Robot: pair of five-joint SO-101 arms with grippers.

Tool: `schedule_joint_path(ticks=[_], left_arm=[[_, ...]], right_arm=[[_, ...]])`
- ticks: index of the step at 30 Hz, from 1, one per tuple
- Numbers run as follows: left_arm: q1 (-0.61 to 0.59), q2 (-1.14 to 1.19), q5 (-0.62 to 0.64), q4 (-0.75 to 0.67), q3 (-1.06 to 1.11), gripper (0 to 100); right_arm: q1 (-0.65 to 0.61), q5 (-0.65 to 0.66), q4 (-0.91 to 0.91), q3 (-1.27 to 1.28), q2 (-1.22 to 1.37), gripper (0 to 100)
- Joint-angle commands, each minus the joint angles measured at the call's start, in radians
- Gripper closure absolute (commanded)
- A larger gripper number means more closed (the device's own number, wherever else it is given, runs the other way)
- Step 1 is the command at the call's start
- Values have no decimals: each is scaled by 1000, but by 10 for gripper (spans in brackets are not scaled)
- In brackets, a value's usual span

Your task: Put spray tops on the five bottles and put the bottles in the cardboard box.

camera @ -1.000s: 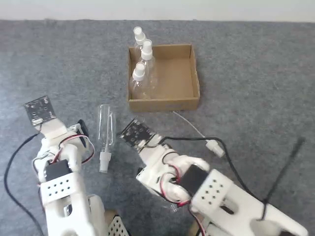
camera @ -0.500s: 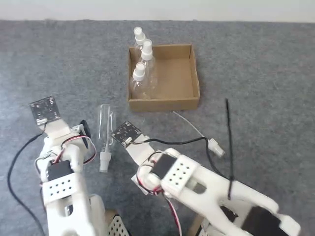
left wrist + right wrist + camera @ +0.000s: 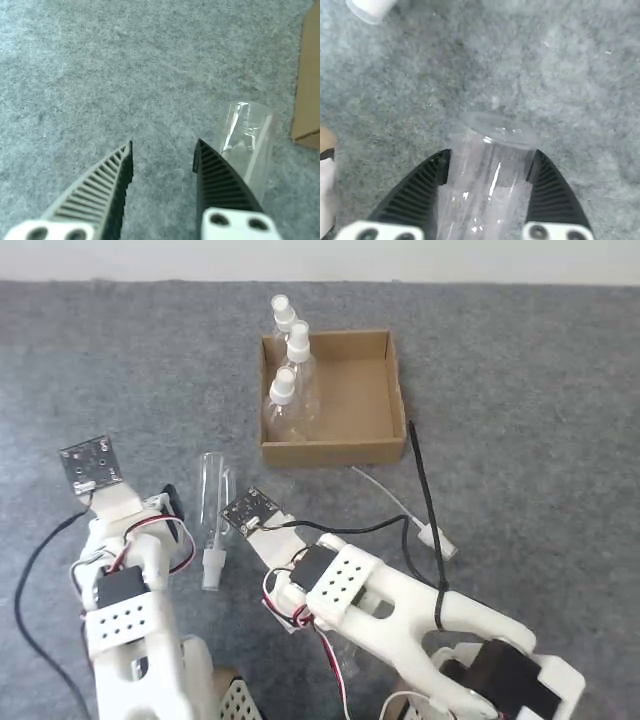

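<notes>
Pretty sure that's five total: three standing bottles [image 3: 296, 355], one lying bottle [image 3: 213, 495], one held bottle [image 3: 490, 175]. Plus one loose spray top [image 3: 437, 538] and one cardboard box [image 3: 335, 452].

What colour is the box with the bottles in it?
The box is plain brown cardboard. The high view shows it best.

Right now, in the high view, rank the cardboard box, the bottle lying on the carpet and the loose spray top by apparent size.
Largest: cardboard box.
Then: lying bottle.
Smallest: loose spray top, even counting its thin tube.
</notes>
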Motion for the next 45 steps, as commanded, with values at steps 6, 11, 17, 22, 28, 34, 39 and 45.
schedule_joint_path(ticks=[6,11,17,22,28,34,39,45], left_arm=[[5,-15,-11,-29,-12,811],[5,-15,-12,-29,-12,811],[5,-15,-14,-28,-12,811],[5,-15,-14,-28,-10,811],[5,-15,-15,-26,-10,811],[5,-15,-15,-26,-10,811],[5,-15,-15,-26,-10,811],[5,-15,-17,-26,-10,811]], right_arm=[[154,-167,24,-54,-196,928],[274,-273,22,-54,-265,925],[417,-287,39,-49,-343,928],[544,-287,36,-26,-437,929],[700,-287,-27,51,-553,928],[854,-293,-59,71,-584,925],[958,-381,-64,69,-584,924],[1095,-391,-213,130,-582,924]])
